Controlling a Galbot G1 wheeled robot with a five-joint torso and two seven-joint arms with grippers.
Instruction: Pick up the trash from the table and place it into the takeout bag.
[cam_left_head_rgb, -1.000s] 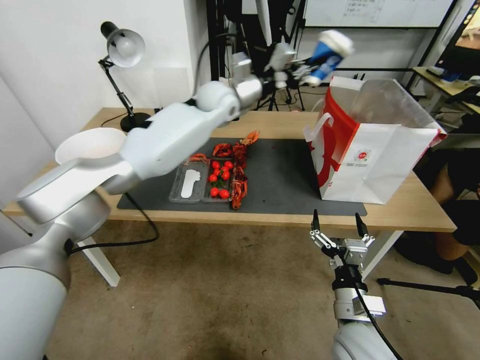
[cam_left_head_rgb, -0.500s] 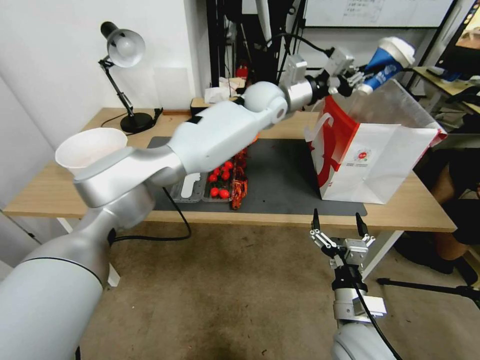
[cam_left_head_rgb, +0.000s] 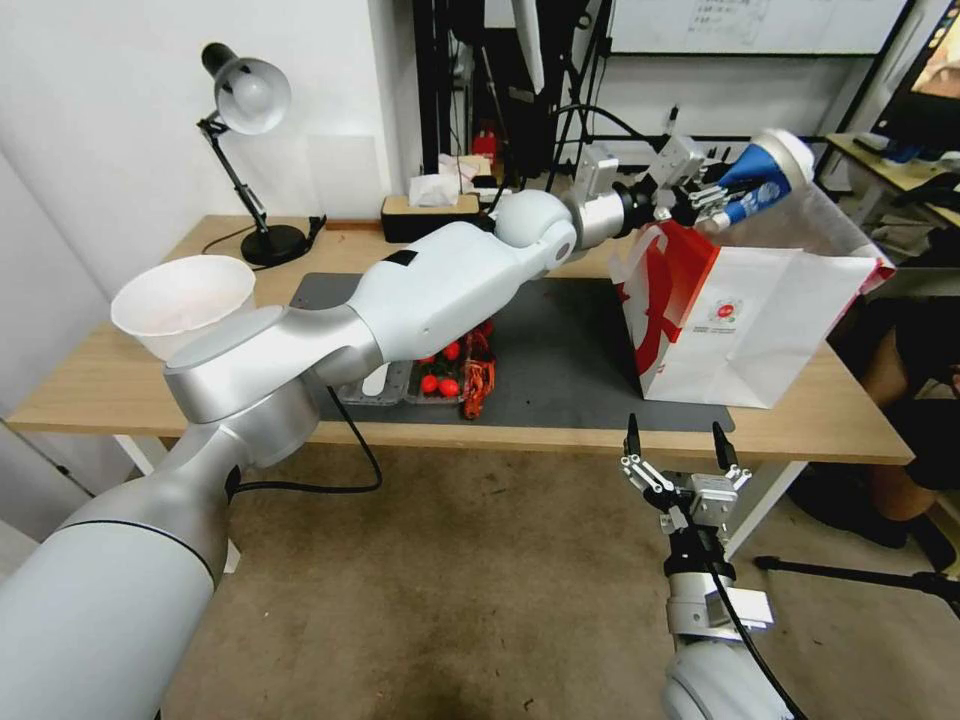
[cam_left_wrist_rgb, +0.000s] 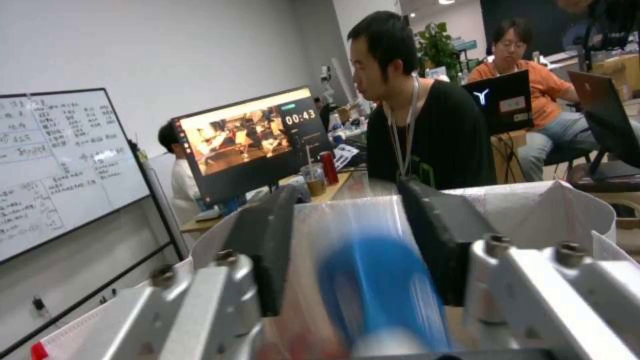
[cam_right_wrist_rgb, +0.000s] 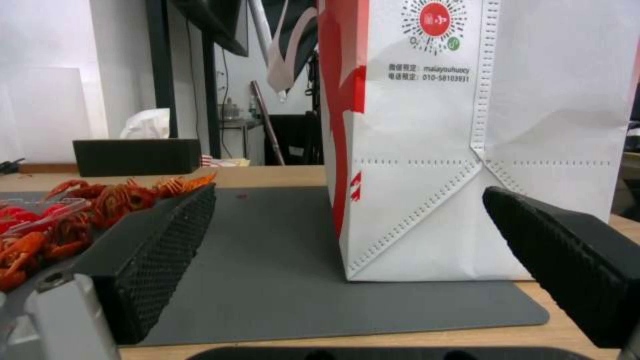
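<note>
The left claw (cam_left_head_rgb: 722, 196) has come down since a moment ago, so the blue paper cup (cam_left_head_rgb: 762, 180) it is letting go of now sits lower, tilted with its white lid pointing up and away, right above the open mouth of the takeout bag (cam_left_head_rgb: 760, 310) near the bag's far left rim. From the left wrist the two dark pads (cam_left_wrist_rgb: 270, 250) are parting on either side of the cup (cam_left_wrist_rgb: 380, 290), with the bag's white rim (cam_left_wrist_rgb: 553, 200) spread beyond it. The bag stands upright on the right end of the dark grey mat (cam_left_head_rgb: 570, 350), its mouth gaping wide and nothing standing close around it on that end of the desk (cam_left_head_rgb: 840, 420). The long left arm stretches across the middle of the desk, over a clear tray of tomatoes (cam_left_head_rgb: 440, 380) and a line of red crayfish (cam_left_head_rgb: 478, 375). A big white bowl (cam_left_head_rgb: 182, 300) sits near the left edge, a lamp (cam_left_head_rgb: 245, 95) behind it. The right claw (cam_left_head_rgb: 675, 445) hangs below the desk's front edge, released with fingers spread wide, well apart from everything; its own camera looks level across the mat (cam_right_wrist_rgb: 280, 260) at the bag's side (cam_right_wrist_rgb: 467, 150).
</note>
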